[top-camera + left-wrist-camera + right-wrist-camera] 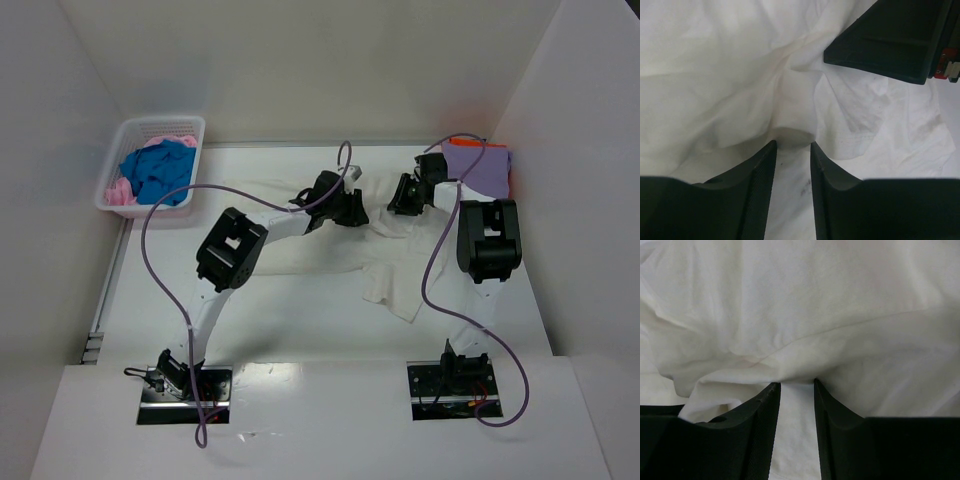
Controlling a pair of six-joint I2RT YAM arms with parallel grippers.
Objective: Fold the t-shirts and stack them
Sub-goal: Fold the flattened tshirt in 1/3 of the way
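Fold step in hand. Cream-white t-shirt (390,285) lies spread mid-frame. Right gripper (797,385): jaws pinching a ridge of its cloth. Left gripper (792,145): jaws narrow about a pucker; clamped or not, cannot tell. Next, likely: secure both grips, lift evenly, carry the edge over.

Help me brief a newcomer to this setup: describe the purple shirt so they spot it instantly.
Find the white table and follow it to the far right corner, against the right wall. The lavender-purple t-shirt lies there over an orange shirt; it is the only purple cloth, unlike the cream-white shirt spread mid-table.
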